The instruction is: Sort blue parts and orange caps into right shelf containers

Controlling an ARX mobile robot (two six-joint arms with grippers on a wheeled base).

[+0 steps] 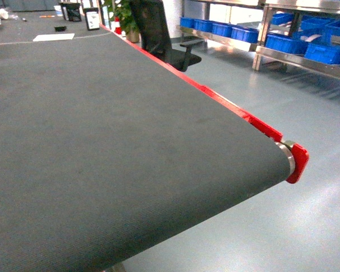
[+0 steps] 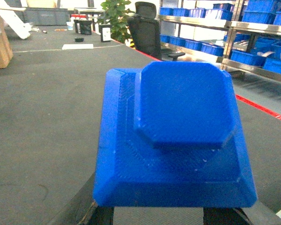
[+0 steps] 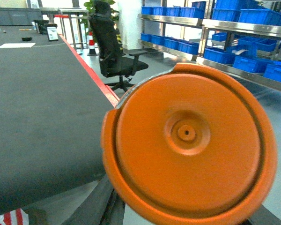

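In the left wrist view a blue part (image 2: 178, 140), a stepped square block with cut corners, fills the middle, and my left gripper (image 2: 160, 214) is shut on its near edge above the dark belt. The right wrist view shows a round orange cap (image 3: 187, 140) with a small centre hub; my right gripper (image 3: 185, 219) is shut on its lower rim, beyond the belt's end and over the floor. Bright-blue containers (image 1: 327, 54) sit on metal shelves at the far right, also seen as crates (image 2: 247, 57) and crates (image 3: 248, 56). Neither gripper shows in the head view.
A wide dark conveyor belt (image 1: 113, 141) with a red side rail (image 1: 215, 96) ends at a roller at the right. A black office chair (image 1: 158, 31) and a potted plant (image 1: 123, 14) stand between the belt and the shelves. Grey floor lies to the right.
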